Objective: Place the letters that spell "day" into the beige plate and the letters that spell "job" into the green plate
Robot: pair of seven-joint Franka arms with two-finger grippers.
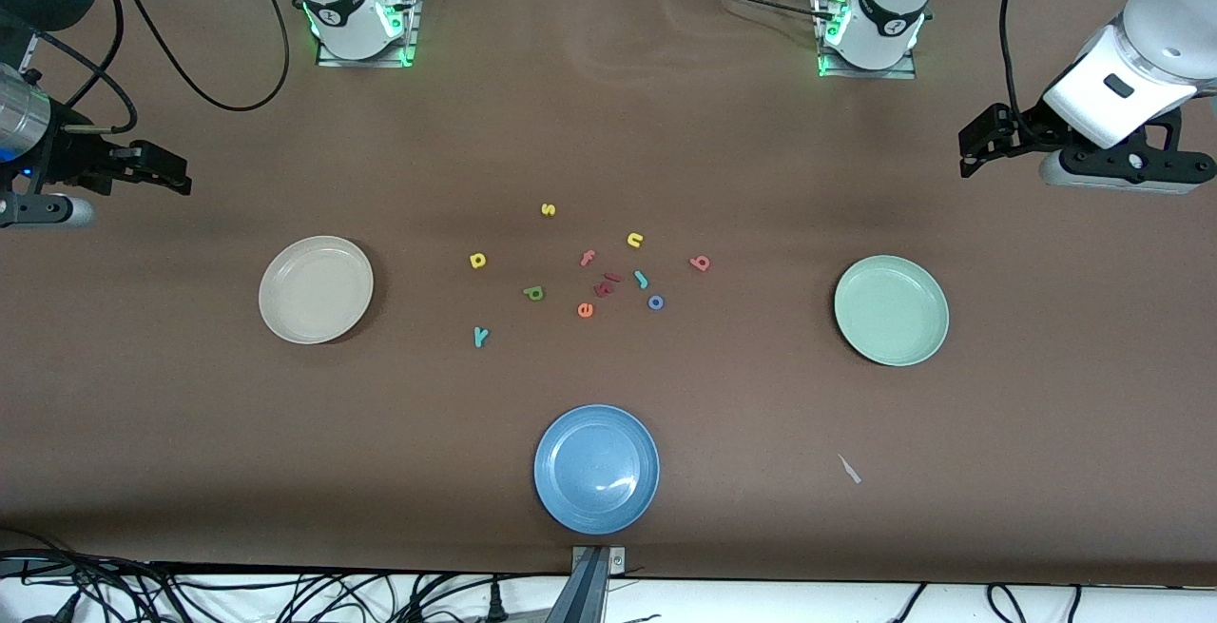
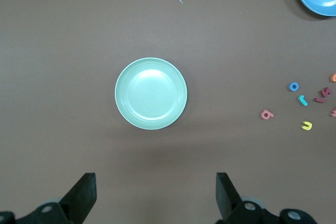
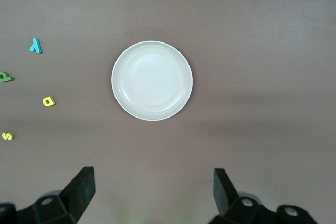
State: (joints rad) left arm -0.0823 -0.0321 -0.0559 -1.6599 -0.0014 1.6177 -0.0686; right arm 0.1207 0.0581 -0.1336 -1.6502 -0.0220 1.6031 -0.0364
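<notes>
In the front view, we see letters scattered mid-table: yellow "d" (image 1: 478, 261), olive "a" (image 1: 534, 293), teal "y" (image 1: 481, 337), teal "j" (image 1: 641, 279), blue "o" (image 1: 655, 301), pink "b" (image 1: 700, 263). The beige plate (image 1: 316, 289) lies at nine o'clock of them, the green plate (image 1: 891, 310) at three. The left wrist view shows the left gripper (image 2: 155, 198) released, high up, off to the side of the green plate (image 2: 150, 93). The right wrist view shows the right gripper (image 3: 154, 195) released, high up, off to the side of the beige plate (image 3: 151, 81).

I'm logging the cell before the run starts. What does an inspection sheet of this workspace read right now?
Surface: brown table cover, smooth near the bases.
Job's things: beige plate and green plate hold nothing; yellow d, olive a, teal y, teal j, blue o and pink-red b lie loose between them.
Clutter: blue plate; yellow s, yellow n, pink f, orange e, dark red pieces; pale scrap.
Grippers: left gripper near the green plate, right gripper near the beige plate; jaws open, holding nothing.
Cables: black leads by the bases, more along the table edge.
Surroundings: metal framing and equipment beyond the far table edge.
</notes>
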